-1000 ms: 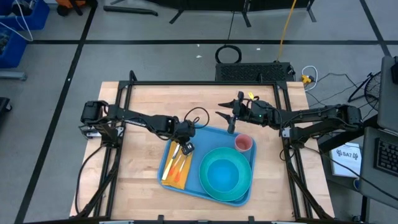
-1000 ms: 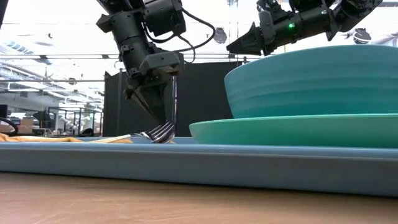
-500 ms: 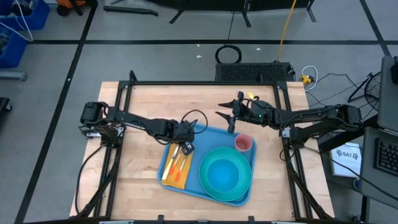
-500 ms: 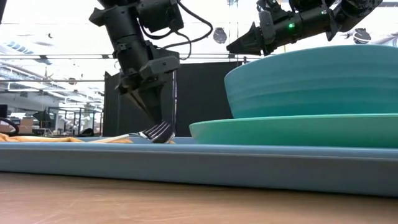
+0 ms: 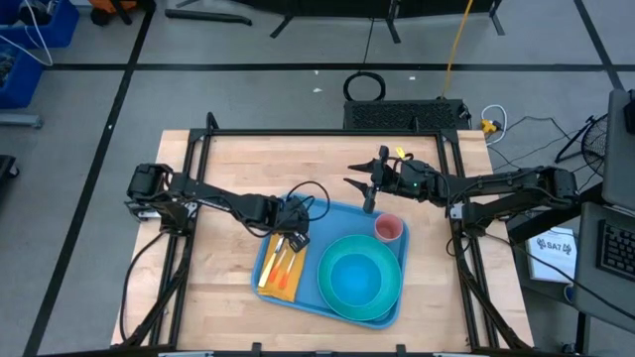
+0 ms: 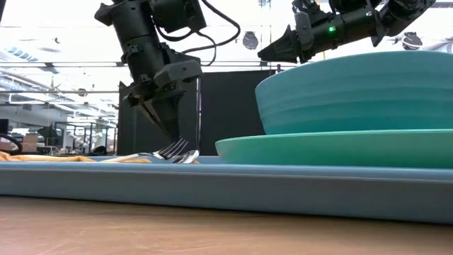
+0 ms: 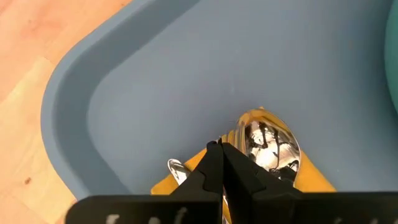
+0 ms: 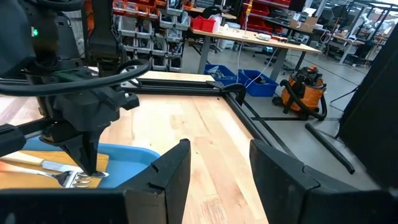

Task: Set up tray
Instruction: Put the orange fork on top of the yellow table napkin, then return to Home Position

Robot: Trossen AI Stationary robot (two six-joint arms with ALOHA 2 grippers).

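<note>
High view: tray (image 5: pixel 266 250) mid-table w/ plate (image 5: pixel 342 302), bowl (image 5: pixel 359 278), pink cup (image 5: pixel 388 229), napkin (image 5: pixel 284 270) + cutlery all loaded, so setup looks nearly done. My left gripper (image 5: pixel 295 236) hangs over tray's napkin end.

Low view: fingers pinched together, holding the fork (image 6: pixel 172 151) near its tines.

Right wrist view: my right gripper (image 8: pixel 217 163) is spread apart, empty, parked off the tray's far edge.

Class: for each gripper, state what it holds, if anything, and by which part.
The left gripper is shut on the fork, holding it by the neck near the tines. The right gripper is open and empty.
</note>
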